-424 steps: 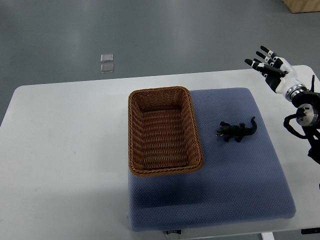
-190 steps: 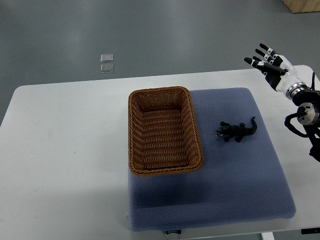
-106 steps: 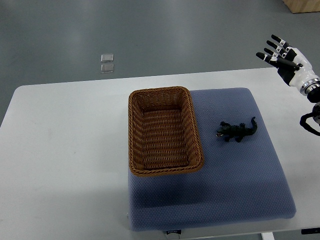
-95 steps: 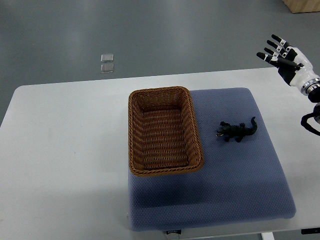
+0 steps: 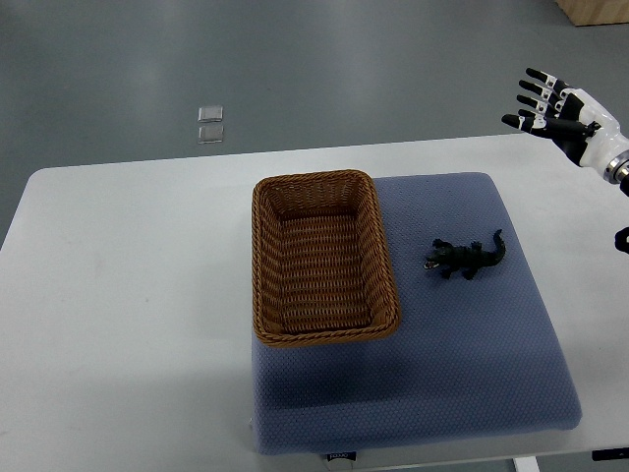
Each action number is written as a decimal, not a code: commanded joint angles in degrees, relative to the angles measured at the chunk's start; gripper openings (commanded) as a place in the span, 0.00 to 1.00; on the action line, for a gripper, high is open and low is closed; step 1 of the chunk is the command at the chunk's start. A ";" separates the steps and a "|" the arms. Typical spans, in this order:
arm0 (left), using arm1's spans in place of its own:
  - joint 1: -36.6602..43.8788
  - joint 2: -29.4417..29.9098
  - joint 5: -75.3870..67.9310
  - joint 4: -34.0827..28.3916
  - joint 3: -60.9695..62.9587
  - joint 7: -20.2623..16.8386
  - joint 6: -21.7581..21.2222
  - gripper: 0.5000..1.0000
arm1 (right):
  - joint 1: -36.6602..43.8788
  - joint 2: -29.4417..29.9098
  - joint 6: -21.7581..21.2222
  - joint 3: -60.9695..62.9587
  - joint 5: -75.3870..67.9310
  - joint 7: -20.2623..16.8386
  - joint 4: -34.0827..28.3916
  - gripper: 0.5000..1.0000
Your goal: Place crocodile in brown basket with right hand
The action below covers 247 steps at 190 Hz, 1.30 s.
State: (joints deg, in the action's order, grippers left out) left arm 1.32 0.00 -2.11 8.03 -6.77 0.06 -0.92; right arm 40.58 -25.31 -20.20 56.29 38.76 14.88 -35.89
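A white tabletop [image 5: 118, 295] stands on a grey floor, with a blue mat [image 5: 462, 364] on it. The small dark crocodile [image 5: 464, 258] lies on the mat, just right of the brown basket [image 5: 263, 265], not touching it. The right robot hand [image 5: 560, 106] is up past the far right corner, fingers spread, holding nothing. It should come down over the crocodile's middle and pinch its body. Nothing seems to block the way. Two small squares [image 5: 209, 125], maybe clear tiles, lie far off on the floor.

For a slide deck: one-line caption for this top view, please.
Right hand, fingers spread, far right; crocodile lies on blue pad beside the empty brown basket.
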 commanded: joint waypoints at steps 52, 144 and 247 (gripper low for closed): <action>0.00 0.00 0.00 -0.03 0.00 0.02 -0.05 1.00 | 0.03 -3.78 0.07 -5.13 16.78 3.48 -8.05 0.90; 0.00 0.00 0.00 -0.03 0.00 -0.06 0.04 1.00 | 0.91 -14.24 2.97 -20.08 40.78 7.18 -23.61 0.90; 0.00 0.00 0.00 -0.03 0.00 -0.06 0.04 1.00 | 0.82 -15.65 7.54 -27.81 50.36 7.44 -26.07 0.90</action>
State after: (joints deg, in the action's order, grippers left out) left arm 1.32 0.00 -2.11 8.03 -6.77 0.04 -0.92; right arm 41.40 -40.93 -14.94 30.29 87.55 22.33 -61.96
